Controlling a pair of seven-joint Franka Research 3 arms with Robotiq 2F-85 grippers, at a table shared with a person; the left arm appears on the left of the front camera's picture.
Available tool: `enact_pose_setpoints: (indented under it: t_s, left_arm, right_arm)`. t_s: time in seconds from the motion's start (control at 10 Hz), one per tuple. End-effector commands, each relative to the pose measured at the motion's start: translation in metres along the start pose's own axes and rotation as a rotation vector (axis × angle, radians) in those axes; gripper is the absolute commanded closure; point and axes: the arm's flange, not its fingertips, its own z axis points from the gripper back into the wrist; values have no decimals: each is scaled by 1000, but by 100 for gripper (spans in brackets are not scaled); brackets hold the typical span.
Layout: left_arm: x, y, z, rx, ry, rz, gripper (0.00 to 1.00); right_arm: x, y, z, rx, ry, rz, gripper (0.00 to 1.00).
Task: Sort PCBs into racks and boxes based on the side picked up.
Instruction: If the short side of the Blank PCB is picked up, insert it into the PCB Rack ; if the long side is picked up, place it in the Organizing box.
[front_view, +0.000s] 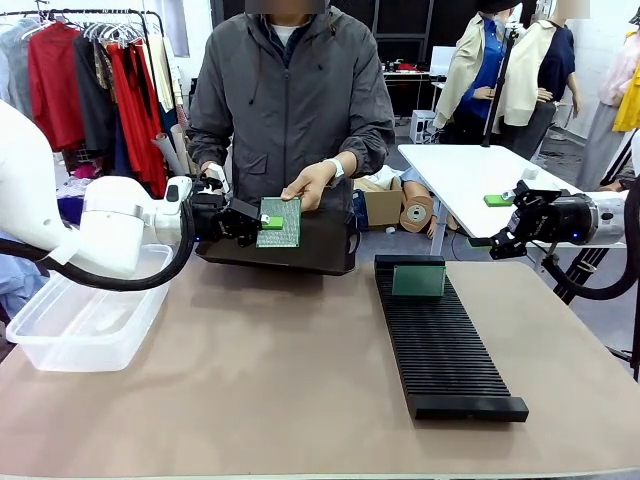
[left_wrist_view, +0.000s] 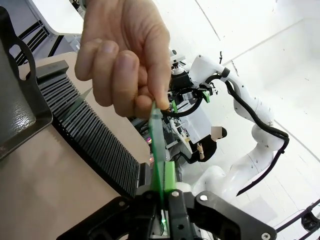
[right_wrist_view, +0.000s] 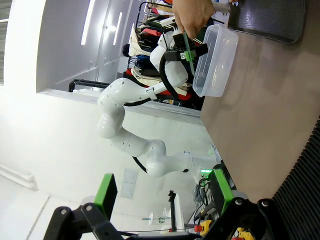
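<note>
Pinched between the green pads of the robot's left hand is a thin, square green circuit board whose paler face, covered with a fine dotted grid, is turned toward the front camera; the person's hand grips the same board at its far upper edge, above the long flat dark brown-black tray that the person holds at the far side of the surface. From the left wrist camera the board shows edge-on as a narrow green strip rising straight up from the two pressed-together fingers, with the person's fingertips closed on its top edge. A second thin green board, darker in face, stands upright in a slot at the far end of the long, narrow black slotted rack, which lies on the tan surface right of the middle. At the left edge of the surface sits the shallow clear plastic rectangular tub with rounded corners, under the white left arm. The robot's right hand hangs in the air beyond the rack's far right, well apart from both boards, and in its own wrist camera its two green-padded fingers stand spread wide with nothing between them. No readable print or label can be made out on the boards.
</note>
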Motion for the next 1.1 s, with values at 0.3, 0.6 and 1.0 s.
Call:
enact_pose_setpoints:
  t_s: [0.3, 0.6, 1.0]
  left_arm:
    - [1, -2, 0, -5, -2, -4, 100]
    - [1, -2, 0, -5, -2, -4, 100]
    - [3, -11, 46, 11, -55, 38, 100]
  right_arm:
    - [0, 3, 0, -6, -4, -8, 0]
    - [0, 3, 0, -6, -4, -8, 0]
    - [0, 3, 0, -6, -4, -8, 0]
